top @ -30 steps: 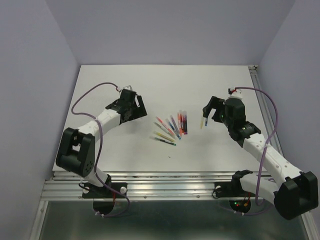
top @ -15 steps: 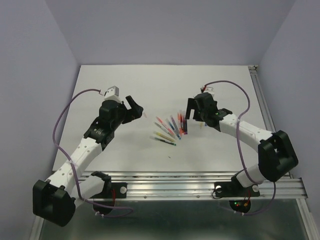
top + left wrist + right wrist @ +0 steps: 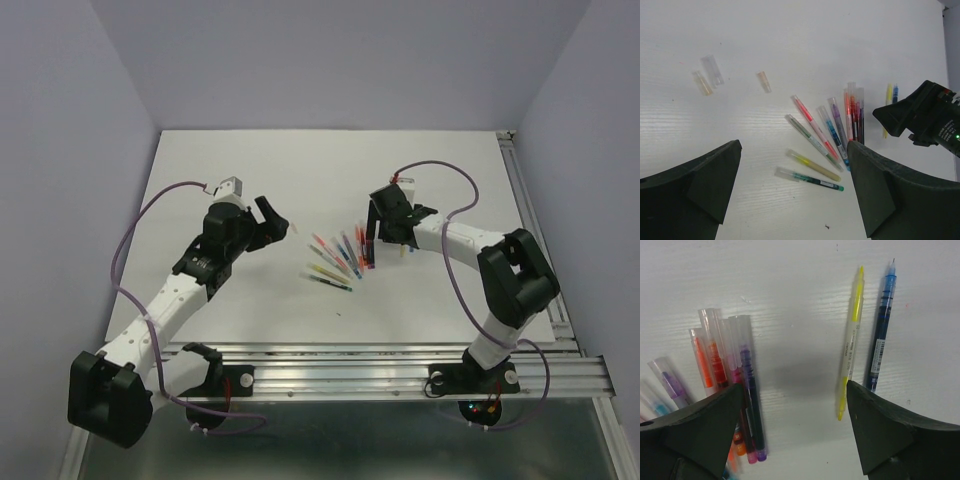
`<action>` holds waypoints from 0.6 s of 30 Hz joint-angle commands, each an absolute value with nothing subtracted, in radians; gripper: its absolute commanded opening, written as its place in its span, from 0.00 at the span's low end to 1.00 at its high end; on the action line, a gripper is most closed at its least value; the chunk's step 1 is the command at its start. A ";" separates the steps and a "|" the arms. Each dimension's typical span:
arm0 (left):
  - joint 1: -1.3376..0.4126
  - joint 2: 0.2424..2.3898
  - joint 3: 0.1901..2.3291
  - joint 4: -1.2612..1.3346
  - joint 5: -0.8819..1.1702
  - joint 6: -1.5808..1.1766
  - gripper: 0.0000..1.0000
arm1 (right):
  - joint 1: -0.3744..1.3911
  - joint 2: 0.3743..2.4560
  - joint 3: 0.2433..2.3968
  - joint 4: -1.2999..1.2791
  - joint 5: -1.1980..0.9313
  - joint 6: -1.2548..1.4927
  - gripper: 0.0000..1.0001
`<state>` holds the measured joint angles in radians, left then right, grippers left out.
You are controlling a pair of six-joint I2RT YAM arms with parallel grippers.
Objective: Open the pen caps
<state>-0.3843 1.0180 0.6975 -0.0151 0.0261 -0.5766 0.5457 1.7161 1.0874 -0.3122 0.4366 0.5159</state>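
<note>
Top external view: we see the left gripper (image 3: 277, 222) hanging wide open and empty over the table (image 3: 230, 160), left of the fan of pens (image 3: 340, 258). The right gripper (image 3: 390, 238) sits low at the fan's right end, also spread, with nothing in it. Any caps are too small to pick out here.

Left wrist view: three loose caps (image 3: 711, 69) lie on the table up-left of the fan and well apart from it. Two are side by side and one is nearer the pens. The fan holds roughly nine pens, and most show a clear cap on one end. This gripper's fingers (image 3: 705, 180) frame the scene, far apart, gripping nothing.

Right wrist view: a yellow pen (image 3: 852, 340) and a blue pen (image 3: 882, 330) lie side by side with bare tips, apart from the fan. We judge these two done. At left, the fan's nearest pens have clear caps on. The fingers (image 3: 890, 430) stand wide and empty, straddling the gap between the two groups.

Progress, our call: a few caps are off and most are left. We count three loose caps but only two clearly bare pens, and we can't place the third.
</note>
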 commanded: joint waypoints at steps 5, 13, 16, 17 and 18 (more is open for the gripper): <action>-0.383 1.014 0.701 0.043 0.052 -0.554 0.99 | 0.557 1.778 1.169 -0.278 0.431 0.514 0.80; -0.383 1.020 0.698 0.048 0.060 -0.551 0.99 | 0.557 1.821 1.181 -0.256 0.416 0.511 0.76; -0.383 1.025 0.698 0.049 0.063 -0.549 0.99 | 0.557 1.824 1.181 -0.252 0.413 0.512 0.75; -0.383 1.025 0.696 0.049 0.064 -0.548 0.99 | 0.557 1.824 1.180 -0.245 0.411 0.512 0.75; -0.382 1.028 0.698 0.051 0.064 -0.548 0.99 | 0.557 1.821 1.180 -0.244 0.411 0.512 0.75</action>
